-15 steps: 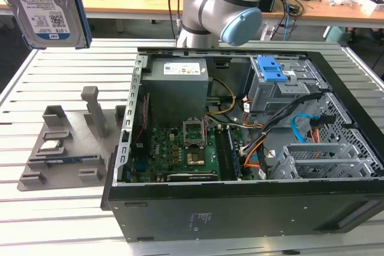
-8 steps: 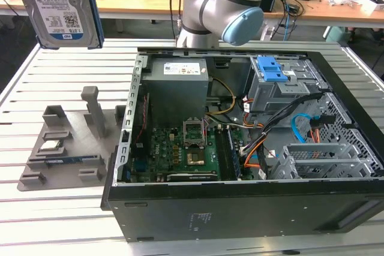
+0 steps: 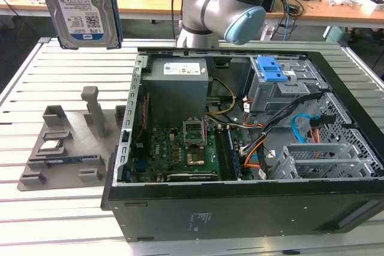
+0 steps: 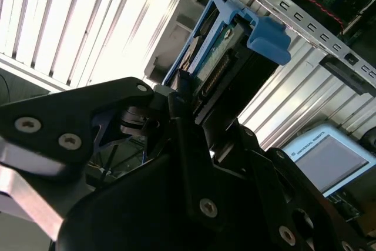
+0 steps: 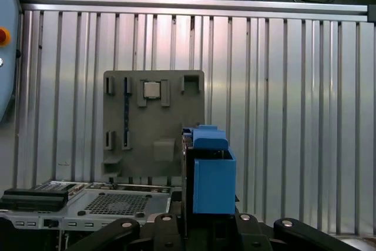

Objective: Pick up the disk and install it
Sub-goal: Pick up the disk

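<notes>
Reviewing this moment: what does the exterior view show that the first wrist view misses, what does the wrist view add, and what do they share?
Exterior view's own: the labelled face of the disk, the arm, and inside the open computer case the motherboard and drive cage. First wrist view's own: the end effector gripping the disk, seen edge-on by its blue bracket. Shared: the disk held aloft, the grey fixture tray with a small square chip, the slatted table.

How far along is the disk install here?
Done: the silver metal hard drive with blue plastic rails is picked up, off the grey plastic holder tray. In hand: the black gripper clamps it in the air. Left: it is not yet inside the open black computer case.
</notes>
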Motion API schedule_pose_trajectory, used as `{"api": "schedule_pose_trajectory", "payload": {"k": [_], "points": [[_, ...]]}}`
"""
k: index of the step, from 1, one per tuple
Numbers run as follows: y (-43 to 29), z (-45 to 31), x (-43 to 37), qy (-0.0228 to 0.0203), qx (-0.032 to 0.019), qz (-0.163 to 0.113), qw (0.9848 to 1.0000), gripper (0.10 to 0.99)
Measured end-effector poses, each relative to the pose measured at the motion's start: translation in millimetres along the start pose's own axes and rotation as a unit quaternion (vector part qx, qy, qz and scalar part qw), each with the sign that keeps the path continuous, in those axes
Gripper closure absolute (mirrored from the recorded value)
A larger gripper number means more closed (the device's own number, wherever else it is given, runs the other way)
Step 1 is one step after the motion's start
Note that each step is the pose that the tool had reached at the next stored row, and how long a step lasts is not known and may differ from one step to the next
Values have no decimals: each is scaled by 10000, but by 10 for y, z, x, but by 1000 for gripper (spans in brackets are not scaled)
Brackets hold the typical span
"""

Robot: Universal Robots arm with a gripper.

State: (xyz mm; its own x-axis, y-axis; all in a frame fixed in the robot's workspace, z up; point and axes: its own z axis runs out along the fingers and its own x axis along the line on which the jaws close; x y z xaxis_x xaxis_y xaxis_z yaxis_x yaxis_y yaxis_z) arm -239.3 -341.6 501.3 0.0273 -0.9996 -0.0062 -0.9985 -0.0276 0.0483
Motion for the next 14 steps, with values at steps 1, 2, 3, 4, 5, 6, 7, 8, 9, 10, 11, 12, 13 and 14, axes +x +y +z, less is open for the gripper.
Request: {"api": "schedule_pose_trajectory", "payload": {"k": [1, 2, 3, 4, 5, 6, 7, 8, 9, 10, 11, 12, 13, 14], "points": [[-37, -2, 1, 0, 0, -1, 10000, 737], [-74, -3, 2, 0, 0, 0, 10000, 737], [-97, -5, 3, 0, 0, 0, 10000, 737], [-142, -7, 4, 0, 0, 0, 10000, 737], [-165, -8, 5, 0, 0, 0, 10000, 737], [-189, -9, 5, 0, 0, 0, 10000, 737], [-218, -10, 6, 0, 0, -1, 10000, 737], [-239, -11, 7, 0, 1, 0, 10000, 737], [-261, -12, 7, 0, 0, 0, 10000, 737], [-284, -14, 8, 0, 0, 0, 10000, 737], [-322, -15, 9, 0, 1, 0, 10000, 737], [-355, -17, 10, 0, 0, 0, 10000, 737], [-388, -19, 11, 0, 0, 0, 10000, 737], [-415, -20, 12, 0, 0, -1, 10000, 737]]}}
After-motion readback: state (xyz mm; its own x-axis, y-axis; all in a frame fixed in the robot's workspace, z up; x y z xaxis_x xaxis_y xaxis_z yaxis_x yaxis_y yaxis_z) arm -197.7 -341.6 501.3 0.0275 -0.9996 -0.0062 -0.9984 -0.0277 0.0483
